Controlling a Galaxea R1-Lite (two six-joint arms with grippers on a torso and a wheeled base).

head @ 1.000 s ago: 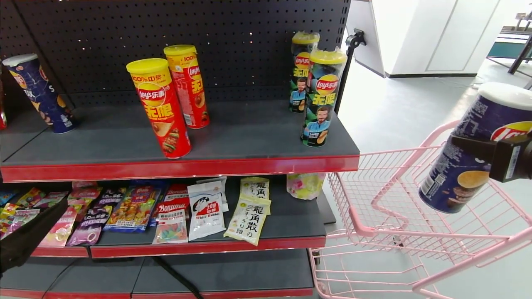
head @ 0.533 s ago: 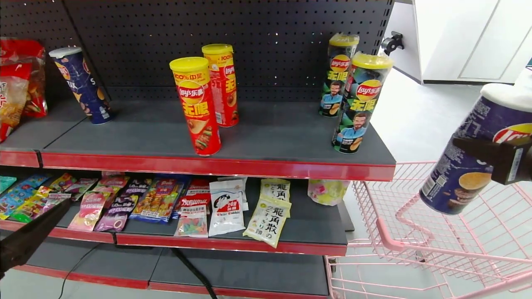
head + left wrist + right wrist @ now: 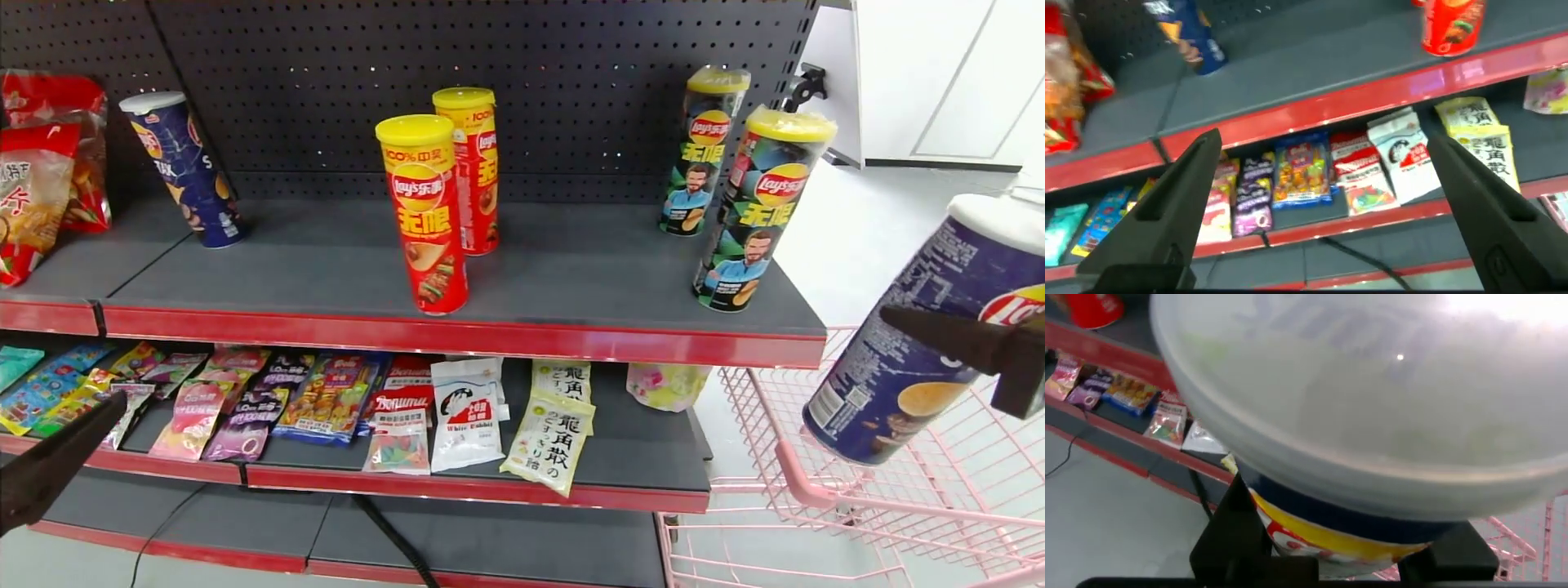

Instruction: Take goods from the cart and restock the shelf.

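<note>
The head camera has swung left since a second ago, so more of the shelf's left end shows; the goods stand as before. At 8 o'clock the left claw [image 3: 1323, 137] hangs wide open and empty in front of flat glossy packets [image 3: 326, 400] on the lower level. On the grey metal shelf [image 3: 457, 336] with its red lip stand a dark blue tube [image 3: 184, 171] at 10 o'clock, two red tubes [image 3: 424, 216] with yellow lids at 12, and two green-and-black tubes [image 3: 755, 212] at 2. At 3 o'clock the right claw [image 3: 1335, 543] stays clamped on a tilted blue chip tube [image 3: 898, 359] with a white plastic lid, above the pink wire cart [image 3: 804, 490].
</note>
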